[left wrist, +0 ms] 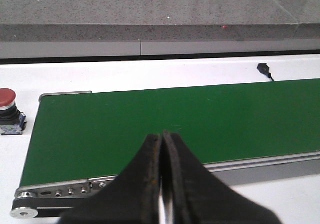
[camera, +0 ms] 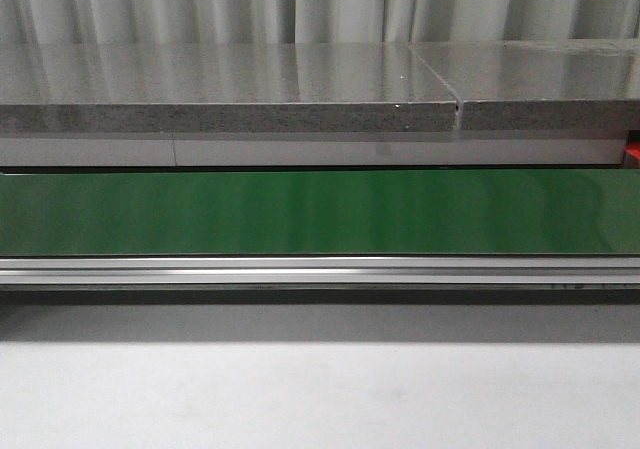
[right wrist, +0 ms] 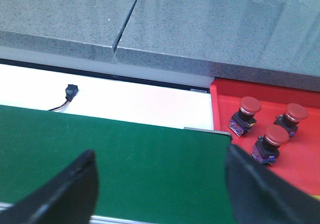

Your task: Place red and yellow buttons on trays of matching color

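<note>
Left gripper sits with its two black fingers pressed flat against each other, only a thin seam between them, nothing caught in there. They taper to a point and angle forward and down, hovering off the surface. Right gripper is spread wide, one dark finger at one side of its wrist view, the other far across at the opposite side, with nothing between them. It too hangs above the surface. Neither arm shows in the front view.
</note>
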You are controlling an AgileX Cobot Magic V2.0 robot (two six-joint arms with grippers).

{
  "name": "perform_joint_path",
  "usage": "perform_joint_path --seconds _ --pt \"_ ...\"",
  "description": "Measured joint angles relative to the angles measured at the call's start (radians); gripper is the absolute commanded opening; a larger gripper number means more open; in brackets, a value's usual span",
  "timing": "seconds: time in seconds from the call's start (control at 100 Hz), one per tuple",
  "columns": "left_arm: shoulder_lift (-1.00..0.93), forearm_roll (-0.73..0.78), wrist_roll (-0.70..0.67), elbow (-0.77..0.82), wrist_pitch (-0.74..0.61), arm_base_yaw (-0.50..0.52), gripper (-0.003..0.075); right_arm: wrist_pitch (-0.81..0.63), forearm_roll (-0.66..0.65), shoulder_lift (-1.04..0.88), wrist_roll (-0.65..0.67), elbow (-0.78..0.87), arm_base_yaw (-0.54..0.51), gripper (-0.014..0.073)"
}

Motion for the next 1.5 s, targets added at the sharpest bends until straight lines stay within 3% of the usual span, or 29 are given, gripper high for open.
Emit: perform_joint_path --seconds 0.2,1.32,1.42,1.5 --pt "0.0 0.0 0.0 0.0 0.0 0.0 -0.0019 0.008 0.0 -0.011 -0.002 0.008 0.0 -0.0076" --pt "0.0 0.0 0.0 0.0 0.0 0.0 -0.0017 0.014 0.0 -0.012 -0.004 0.008 0.0 -0.0068" --pt "0.0 0.0 0.0 0.0 0.0 0.0 0.0033 0.014 0.0 -0.012 -0.004 0.008 0.0 -0.0068" --pt "0.0 0.0 0.0 0.0 0.0 0.0 0.015 0.014 0.0 -0.012 -0.004 0.008 0.0 -0.0068"
